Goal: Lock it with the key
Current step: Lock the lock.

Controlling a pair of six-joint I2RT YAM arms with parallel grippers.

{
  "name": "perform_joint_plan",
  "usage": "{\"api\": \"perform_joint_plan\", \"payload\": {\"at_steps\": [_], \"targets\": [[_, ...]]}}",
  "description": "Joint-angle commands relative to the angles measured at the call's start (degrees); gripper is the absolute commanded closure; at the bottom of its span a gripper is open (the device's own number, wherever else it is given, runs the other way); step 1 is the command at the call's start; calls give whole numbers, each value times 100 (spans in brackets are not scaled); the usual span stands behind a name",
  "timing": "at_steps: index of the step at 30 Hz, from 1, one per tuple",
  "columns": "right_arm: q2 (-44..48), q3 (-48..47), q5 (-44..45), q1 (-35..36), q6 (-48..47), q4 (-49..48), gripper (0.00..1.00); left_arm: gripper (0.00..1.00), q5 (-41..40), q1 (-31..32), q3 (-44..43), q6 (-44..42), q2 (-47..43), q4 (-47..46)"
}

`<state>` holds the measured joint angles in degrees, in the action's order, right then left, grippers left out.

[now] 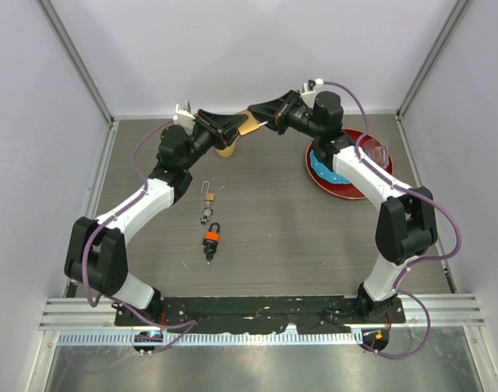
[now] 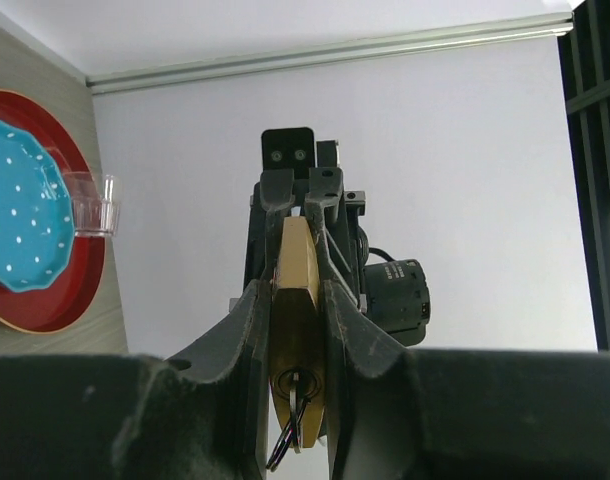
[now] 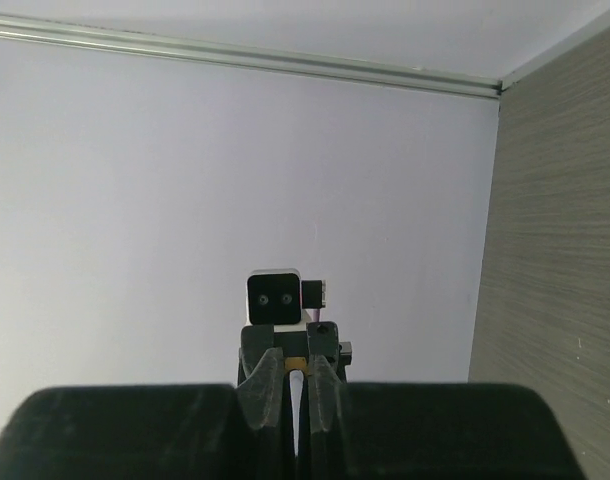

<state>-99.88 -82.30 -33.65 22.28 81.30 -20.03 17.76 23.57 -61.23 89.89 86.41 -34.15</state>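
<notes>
The left pincer [image 1: 229, 133] is clamped on one brass padlock [image 2: 297, 300]. It is a flat, smooth, golden block held off the wood-grain desk [image 1: 282, 237] near its far edge. In the left wrist view the keyhole face points at the camera, and thin dark wire loops hang from it. Whether a key sits in the keyhole cannot be told.

Lower on the desk lie two smaller locks in a short column. One is a small brass padlock [image 1: 208, 194] with a thin shackle, and nearer is one orange-and-black padlock [image 1: 211, 238]. A small dark piece [image 1: 204, 217] between them is too small to make out.

The right pincer [image 3: 297, 355] meets the left one tip to tip. Its jaws are narrowed onto one pale metal strip [image 3: 297, 385], with a sliver of brass just above.

Farthest right is one round glossy red plate [image 1: 339, 192], with one blue white-dotted plate [image 1: 324, 167] lying on it. One clear ribbed cup [image 1: 375, 151] sits at the red plate's far edge.
</notes>
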Motion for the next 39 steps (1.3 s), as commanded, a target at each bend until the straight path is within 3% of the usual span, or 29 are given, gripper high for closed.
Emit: {"api": "perform_joint_plan", "payload": {"at_steps": [1, 4, 7, 11, 14, 24, 29, 39], "targets": [[56, -330, 16, 30, -8, -256, 98, 100, 254, 42, -442, -235, -19, -733], [38, -549, -133, 22, -280, 165, 98, 97, 465, 33, -512, -348, -1, -497], [47, -743, -369, -5, -623, 542, 98, 83, 737, 25, -627, -726, -80, 118], [-14, -866, -923, -258, -764, 702, 98, 56, 1168, -133, -785, -1271, -203, 953], [29, -875, -1335, -417, -817, 746, 98, 44, 1405, -344, -741, -1544, -405, 1489], [-190, -1525, -2715, -594, -1116, 1150, 98, 23, 2424, -775, -1303, -2976, -775, 3695], [-287, -1657, -3121, -585, -1213, 1168, 98, 23, 2838, -775, -1225, -2776, -775, 3601], [-129, -1403, -3095, -471, -1195, 1028, 98, 39, 3313, -547, -1145, -2564, -731, 2994]]}}
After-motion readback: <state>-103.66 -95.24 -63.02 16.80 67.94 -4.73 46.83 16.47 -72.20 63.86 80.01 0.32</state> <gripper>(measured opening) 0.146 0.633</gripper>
